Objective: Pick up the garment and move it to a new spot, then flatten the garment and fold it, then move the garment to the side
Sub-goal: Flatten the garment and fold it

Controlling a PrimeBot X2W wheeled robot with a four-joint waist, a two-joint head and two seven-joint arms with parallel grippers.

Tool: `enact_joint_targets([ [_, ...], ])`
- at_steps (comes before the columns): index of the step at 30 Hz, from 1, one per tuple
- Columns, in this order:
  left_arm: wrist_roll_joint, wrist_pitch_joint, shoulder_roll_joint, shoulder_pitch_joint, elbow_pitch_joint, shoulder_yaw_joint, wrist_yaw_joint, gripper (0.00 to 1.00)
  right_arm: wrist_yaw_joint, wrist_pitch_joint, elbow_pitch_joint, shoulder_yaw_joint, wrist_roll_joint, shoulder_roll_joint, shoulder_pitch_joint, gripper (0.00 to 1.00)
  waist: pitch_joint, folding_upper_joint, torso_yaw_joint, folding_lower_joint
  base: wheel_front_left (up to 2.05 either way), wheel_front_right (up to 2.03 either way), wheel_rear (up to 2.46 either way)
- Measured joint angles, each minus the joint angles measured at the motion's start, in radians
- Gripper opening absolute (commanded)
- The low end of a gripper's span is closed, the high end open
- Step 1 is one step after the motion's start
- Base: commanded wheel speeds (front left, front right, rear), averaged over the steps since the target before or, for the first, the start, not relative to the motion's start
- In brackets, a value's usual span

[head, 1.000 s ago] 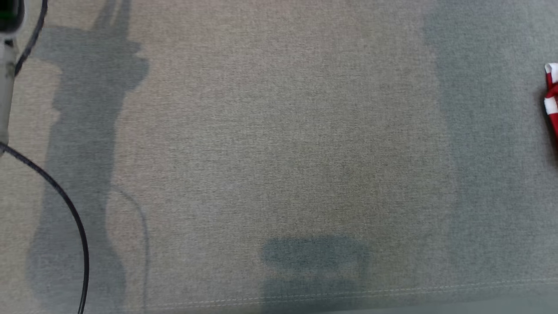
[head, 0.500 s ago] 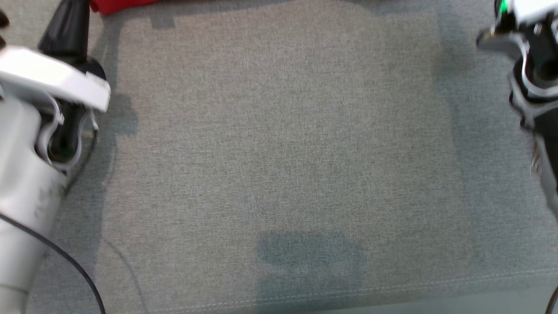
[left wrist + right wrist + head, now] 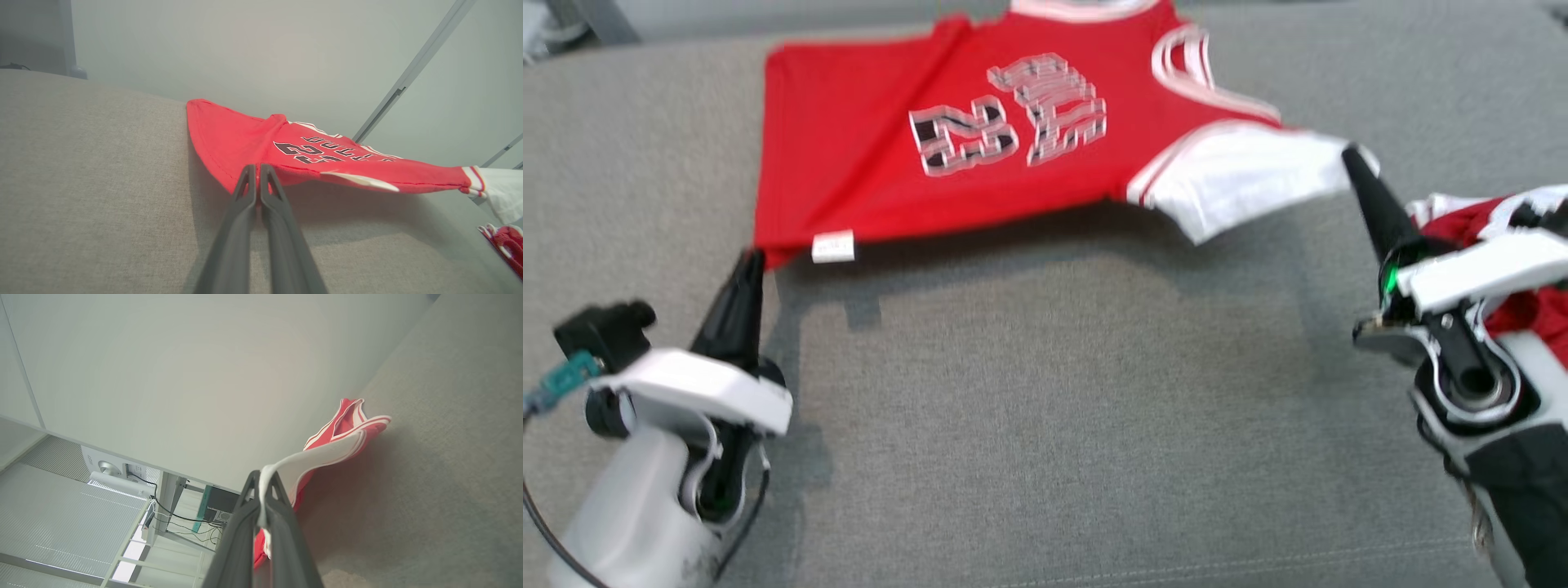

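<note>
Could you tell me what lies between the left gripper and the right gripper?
In the head view, the red jersey spans that stretch, its corner pinched by the left gripper and its white sleeve by the right gripper.

Grey cloth-covered tabletop with two red garments

The tabletop [image 3: 1045, 408] is covered in grey woven fabric, and a stitched seam [image 3: 1258, 563] runs along its near edge. A red jersey [image 3: 980, 122] rests on it by its far part (the near hem hangs clear, throwing a shadow on the cloth beneath). A second, bunched red-and-white garment [image 3: 1525, 317] lies at the right side.
</note>
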Motion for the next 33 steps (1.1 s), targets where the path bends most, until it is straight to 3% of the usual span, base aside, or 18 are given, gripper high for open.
enact_joint_targets([
  [5, 0.051, 0.000, -0.035, 0.139, -0.001, 0.030, 0.000, 0.00, 0.000, 0.002, -0.062, -0.004, 0.033, -0.004, 0.149, 0.00, -0.123, 0.0000, -0.006, 0.0000, 0.00, 0.00, 0.00],
  [12, 0.109, 0.000, -0.068, 0.273, -0.008, 0.067, 0.000, 0.00, 0.000, 0.020, -0.085, 0.005, 0.040, -0.018, 0.292, 0.00, -0.216, 0.0000, -0.014, 0.0000, 0.00, 0.00, 0.00],
  [33, 0.248, 0.000, -0.148, 0.417, -0.022, 0.140, 0.000, 0.00, 0.000, 0.051, -0.069, 0.009, 0.040, -0.016, 0.444, 0.00, -0.238, 0.0000, 0.026, 0.0000, 0.00, 0.00, 0.00],
])
